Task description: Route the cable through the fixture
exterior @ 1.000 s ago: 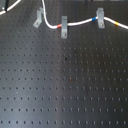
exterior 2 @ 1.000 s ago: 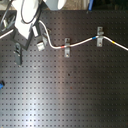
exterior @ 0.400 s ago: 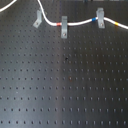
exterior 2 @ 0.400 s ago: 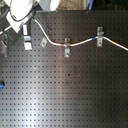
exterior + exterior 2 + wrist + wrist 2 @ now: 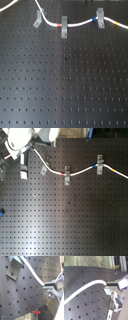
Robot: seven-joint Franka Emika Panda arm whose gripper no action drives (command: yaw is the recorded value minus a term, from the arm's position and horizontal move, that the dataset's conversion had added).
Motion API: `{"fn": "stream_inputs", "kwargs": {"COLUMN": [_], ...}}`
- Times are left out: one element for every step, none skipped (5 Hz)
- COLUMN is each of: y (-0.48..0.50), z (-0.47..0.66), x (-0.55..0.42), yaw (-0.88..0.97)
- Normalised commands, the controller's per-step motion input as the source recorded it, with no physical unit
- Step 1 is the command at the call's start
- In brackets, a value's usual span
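A black perforated board (image 5: 65, 85) fills both exterior views, and the white cable (image 5: 80, 23) curves across its far part, lying on the upright grey post clip (image 5: 64, 27) at a red-orange band and on the wider arched grey clip (image 5: 100, 17) at a blue band. The slanted fixture (image 5: 37, 20) stands just beside the cable's descending stretch; whether the cable sits in its fork is hard to tell. In both wrist views the gripper (image 5: 47, 285) appears pinched shut on the cable partway along its length.

Black perforated board (image 5: 65, 85) w/ two more grey clips: upright post clip (image 5: 64, 27), arched clip (image 5: 100, 16).
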Motion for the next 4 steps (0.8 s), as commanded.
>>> {"fn": "stream_inputs", "kwargs": {"y": [-0.052, -0.024, 0.077, -0.230], "z": [0.54, 0.26, 0.08, -0.03], "x": [0.055, -0.122, -0.212, -0.525], "yaw": [0.13, 0.15, 0.23, 0.09]}}
